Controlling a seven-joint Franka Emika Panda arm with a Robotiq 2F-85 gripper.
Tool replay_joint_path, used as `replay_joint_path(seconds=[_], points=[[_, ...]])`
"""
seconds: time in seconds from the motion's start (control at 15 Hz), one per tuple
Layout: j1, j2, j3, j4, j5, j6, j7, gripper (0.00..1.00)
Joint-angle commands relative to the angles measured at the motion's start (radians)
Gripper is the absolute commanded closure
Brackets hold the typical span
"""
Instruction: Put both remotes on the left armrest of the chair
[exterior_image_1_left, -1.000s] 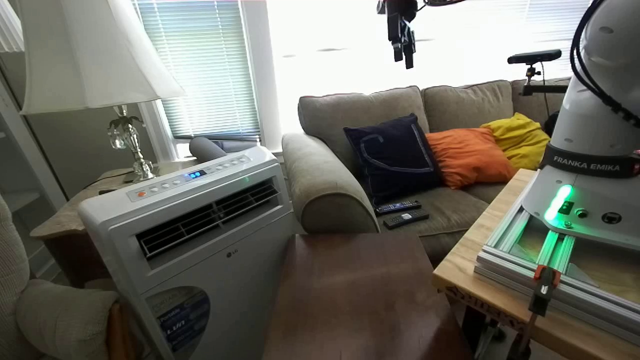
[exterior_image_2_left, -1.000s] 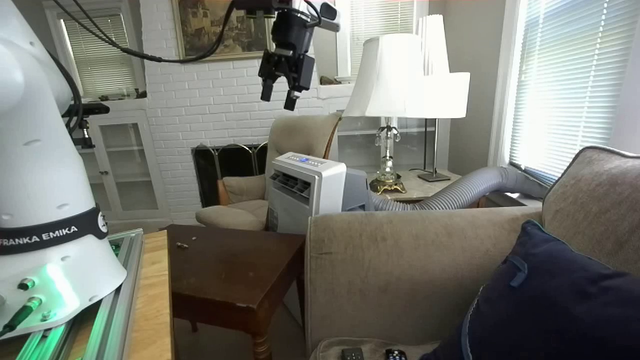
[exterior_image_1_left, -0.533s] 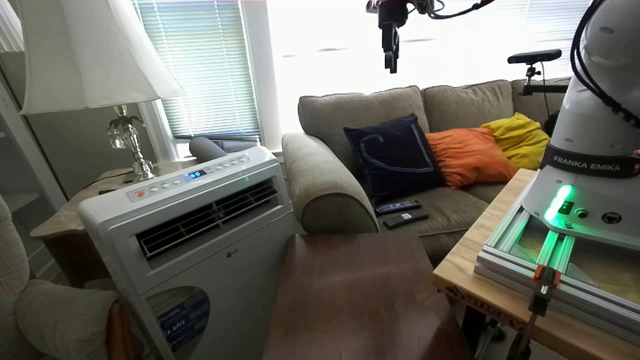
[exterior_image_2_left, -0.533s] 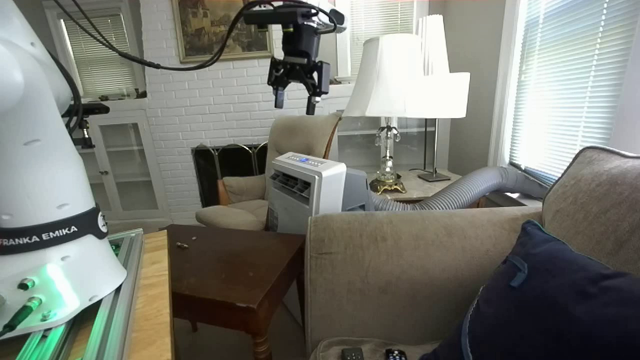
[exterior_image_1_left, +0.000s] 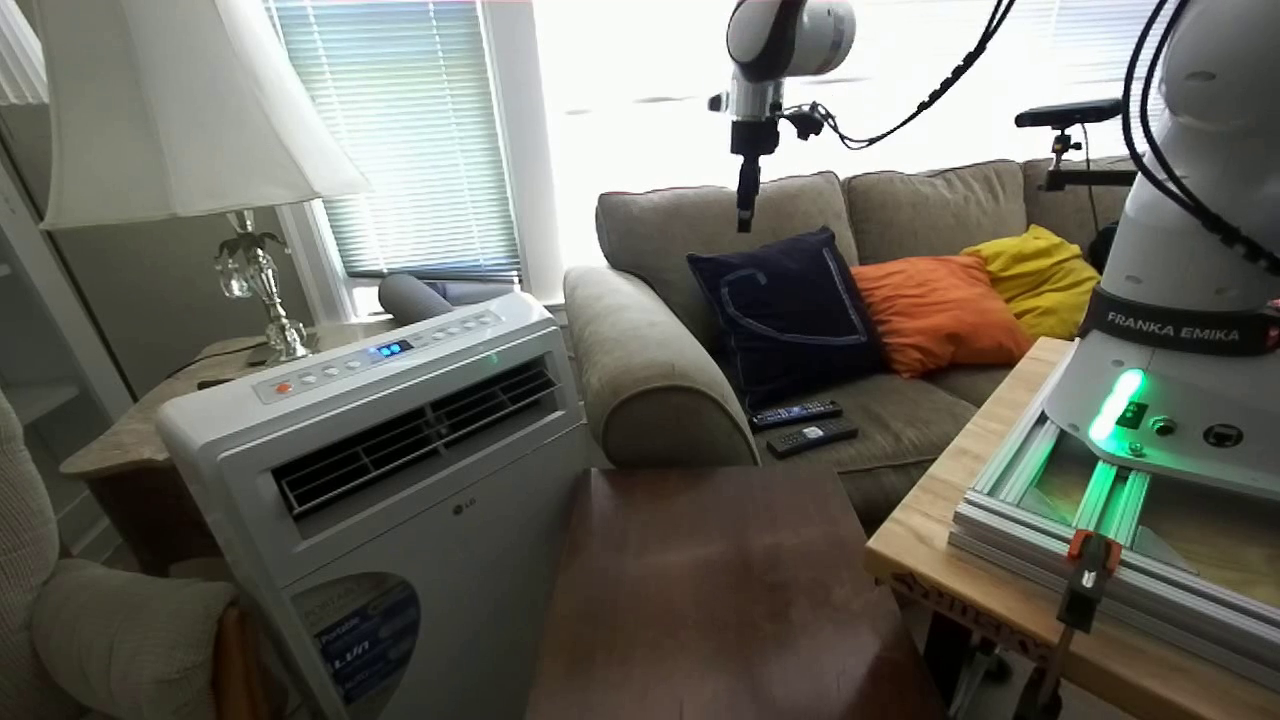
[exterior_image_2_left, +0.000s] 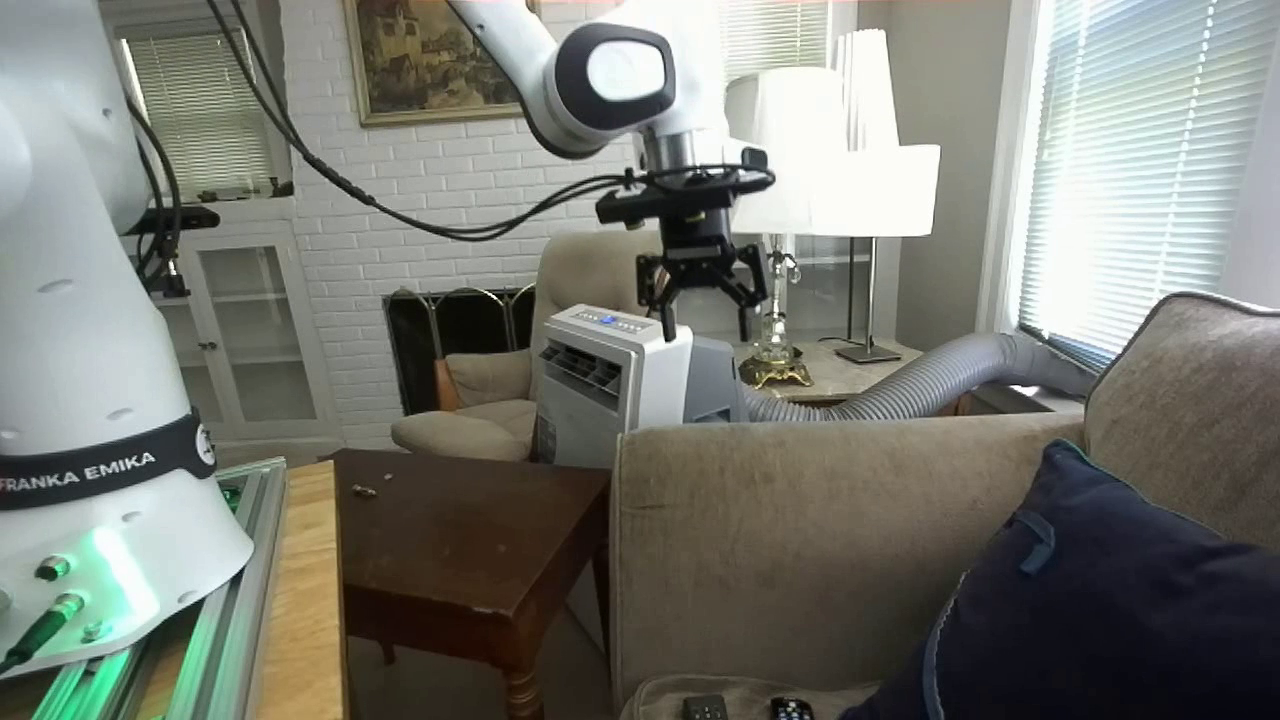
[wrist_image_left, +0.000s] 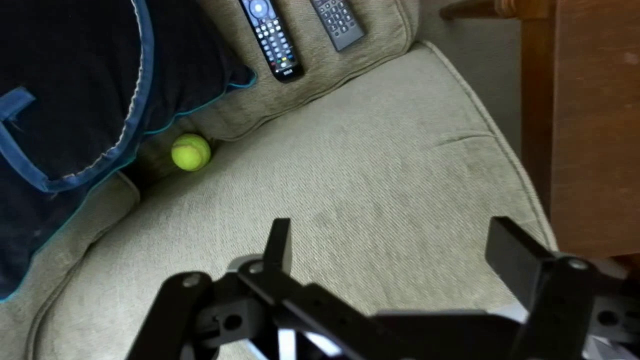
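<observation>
We find the fingers (wrist_image_left: 277, 245) of the gripper (wrist_image_left: 391, 225) spread wide above the left armrest (wrist_image_left: 380, 165). Along the armrest's inner side, we note a tennis ball (wrist_image_left: 191, 152) near the navy cushion (wrist_image_left: 65, 80). Farther out, we locate the black remote with coloured keys (wrist_image_left: 275, 42) and, beside it, the dark grey remote (wrist_image_left: 340, 22), both lying on the seat cushion (wrist_image_left: 325, 67).

Remotes (exterior_image_1_left: 812, 437) on the sofa (exterior_image_1_left: 900, 420).
In an exterior view, both lie right of the armrest (exterior_image_1_left: 650, 370), cushion (exterior_image_1_left: 787, 315) behind, tabletop (exterior_image_1_left: 720, 590) before; in the wrist view, a ball (wrist_image_left: 190, 152) lies between cushion and armrest.
</observation>
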Motion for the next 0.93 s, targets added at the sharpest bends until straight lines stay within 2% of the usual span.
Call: replay_joint_path(seconds=[0.0, 0.13, 0.2, 0.27, 0.33, 0.53, 0.6, 0.87], points=[[-0.069, 0.204, 0.016, 0.107, -0.044, 0.079, -0.003, 0.00], [-0.110, 0.268, 0.036, 0.151, -0.053, 0.044, -0.048, 0.00], [-0.115, 0.298, 0.032, 0.167, -0.072, 0.062, -0.027, 0.00], [-0.098, 0.310, 0.012, 0.175, -0.098, 0.094, 0.054, 0.00], [-0.124, 0.263, 0.045, 0.124, -0.072, 0.076, 0.010, 0.00], [-0.127, 0.300, 0.042, 0.159, -0.091, 0.086, 0.037, 0.00], [-0.162, 0.263, 0.086, 0.121, -0.068, 0.112, -0.060, 0.00], [-0.172, 0.327, 0.073, 0.132, -0.192, 0.167, -0.207, 0.00]])
